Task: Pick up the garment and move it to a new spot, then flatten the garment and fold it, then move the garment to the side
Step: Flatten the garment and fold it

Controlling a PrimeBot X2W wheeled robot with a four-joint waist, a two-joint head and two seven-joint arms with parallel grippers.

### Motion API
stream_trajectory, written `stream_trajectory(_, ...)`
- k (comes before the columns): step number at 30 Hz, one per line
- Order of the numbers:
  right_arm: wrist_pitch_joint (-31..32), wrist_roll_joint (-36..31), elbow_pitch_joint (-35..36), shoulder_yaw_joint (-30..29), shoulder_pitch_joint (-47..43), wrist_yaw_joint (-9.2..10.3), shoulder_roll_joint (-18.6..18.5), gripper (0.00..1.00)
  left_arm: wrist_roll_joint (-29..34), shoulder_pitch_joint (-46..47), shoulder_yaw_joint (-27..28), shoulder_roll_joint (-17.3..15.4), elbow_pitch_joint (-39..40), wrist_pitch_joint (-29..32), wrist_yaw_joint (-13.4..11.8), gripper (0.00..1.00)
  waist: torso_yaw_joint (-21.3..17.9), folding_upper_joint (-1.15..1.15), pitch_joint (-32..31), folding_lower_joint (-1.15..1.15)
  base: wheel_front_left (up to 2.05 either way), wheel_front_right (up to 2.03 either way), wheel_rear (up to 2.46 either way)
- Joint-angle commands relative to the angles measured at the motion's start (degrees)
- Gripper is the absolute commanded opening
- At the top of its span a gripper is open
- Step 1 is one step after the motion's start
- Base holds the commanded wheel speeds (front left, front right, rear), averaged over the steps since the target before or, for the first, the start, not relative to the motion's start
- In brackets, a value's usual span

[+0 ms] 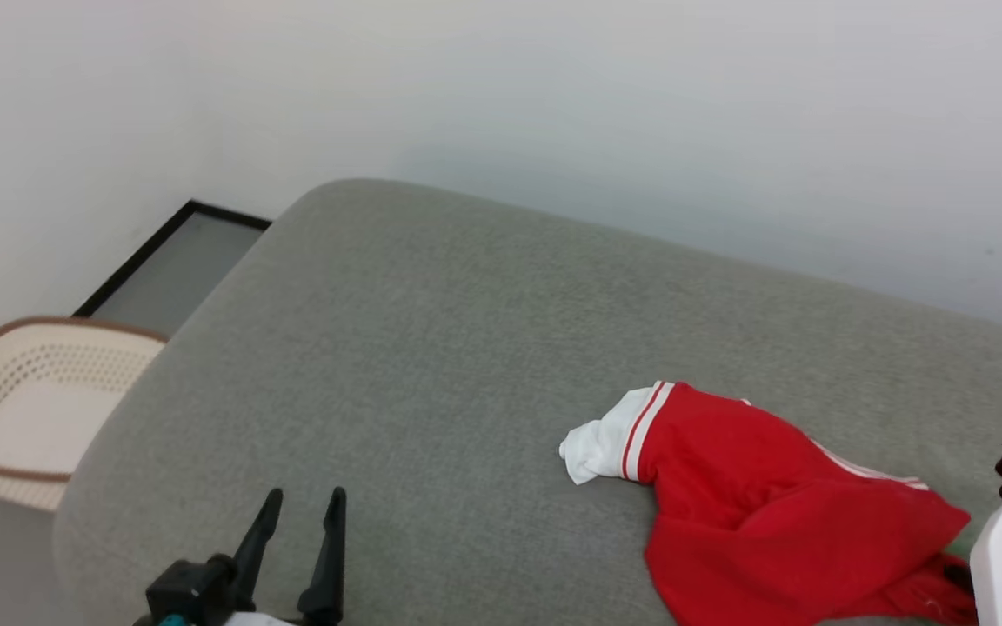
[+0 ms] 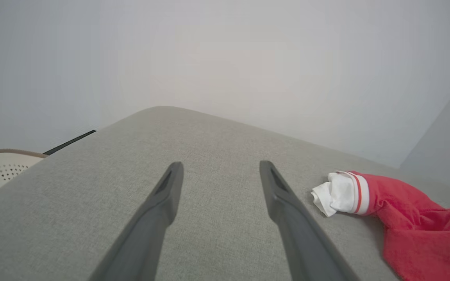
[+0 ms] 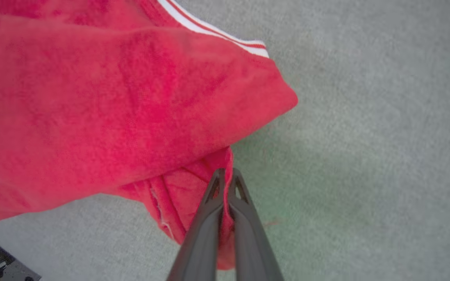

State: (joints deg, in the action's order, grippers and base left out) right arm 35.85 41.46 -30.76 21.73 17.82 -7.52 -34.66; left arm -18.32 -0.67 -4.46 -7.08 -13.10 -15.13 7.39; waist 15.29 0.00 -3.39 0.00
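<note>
Entry: the garment (image 1: 753, 513), a red jersey with striped trim, lay crumpled at the near right of the grey cushioned surface (image 1: 431, 348). Its long axis ran from the white sleeve end (image 1: 597, 445) on the left to a bunched red edge at the near right. There the right tool (image 3: 225, 175) was pinched shut on that edge, the cloth trailing leftward and farther away. The left tool (image 1: 305, 496) was wide, empty and well apart at the near left. Bare surface lay left and far, nothing obstructing; a cream laundry basket (image 1: 23, 409) and a black-framed panel (image 1: 170, 269) sat beyond the left edge.
</note>
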Motion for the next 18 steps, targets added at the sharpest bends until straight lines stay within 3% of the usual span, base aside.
stream_trajectory(1, 0.3, 0.5, 1.5, -1.0, -2.4, 0.06, -0.1, 0.00, 0.7, -1.0, 0.7, 0.3, 0.1, 0.0, 0.2, 1.00, -2.4, 0.00, -1.8, 0.00, 0.00, 0.00, 0.00)
stream_trajectory(11, 1.7, 2.7, 8.2, -5.0, -14.0, 0.06, 0.7, 0.00, 0.9, -1.7, 1.4, 1.4, 0.2, 0.0, 0.2, 1.00, -4.6, 0.00, -1.3, 0.00, 0.00, 0.00, 0.00)
stream_trajectory(15, 1.5, 1.0, 7.5, -6.1, -15.4, 0.06, 2.4, 0.01, 0.8, -1.2, 0.7, 1.4, -0.2, 0.0, 0.2, 1.00, -5.4, 0.00, -0.7, 0.00, 0.00, 0.00, 0.00)
stream_trajectory(16, 1.3, 0.0, 6.8, -6.3, -15.1, 0.06, 2.7, 0.08, 0.8, -1.0, 0.5, 1.3, -0.3, 0.0, 0.2, 1.00, -5.5, 0.00, -0.6, 0.00, 0.00, 0.00, 0.00)
stream_trajectory(18, 0.9, -1.7, 5.5, -6.4, -14.1, 0.06, 3.8, 0.44, 0.9, -0.6, 0.2, 1.2, -0.5, 0.0, 0.2, 1.00, -5.7, 0.00, -0.5, 0.00, 0.00, 0.00, 0.00)
